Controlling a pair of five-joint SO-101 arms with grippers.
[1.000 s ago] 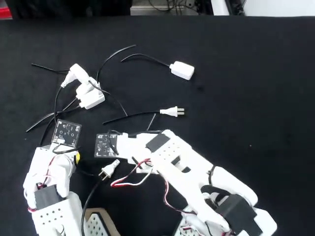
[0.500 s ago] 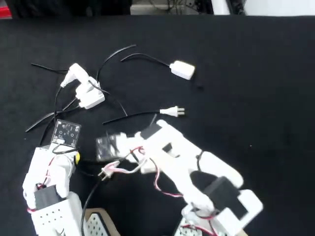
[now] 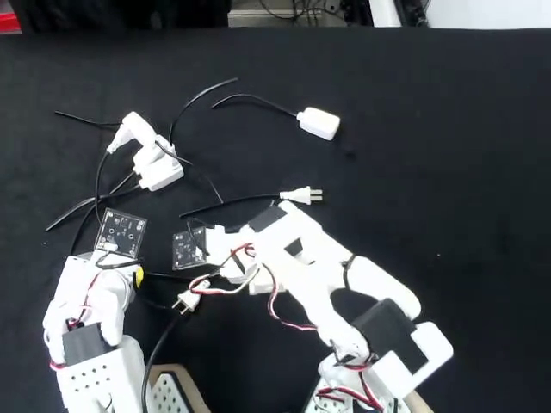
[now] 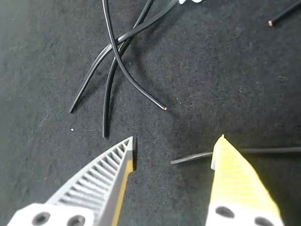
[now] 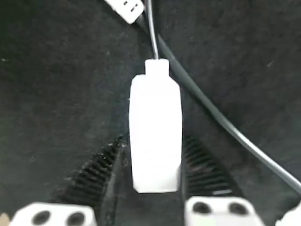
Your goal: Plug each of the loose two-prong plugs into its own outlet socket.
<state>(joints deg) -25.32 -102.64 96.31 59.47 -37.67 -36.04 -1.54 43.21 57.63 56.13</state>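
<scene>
A white, oblong, corded socket [image 5: 155,117] is between the fingers of the right pincer [image 5: 153,143]; the left pincer [image 4: 176,139] is held open.

Black table [image 3: 465,129], white outlet socket [image 3: 318,123], two-prong plug [image 3: 299,195], white socket cluster [image 3: 148,157], tangled black cords [image 4: 116,46]

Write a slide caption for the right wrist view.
Right gripper part open around a white socket, its black cord leading away over the black table.
</scene>
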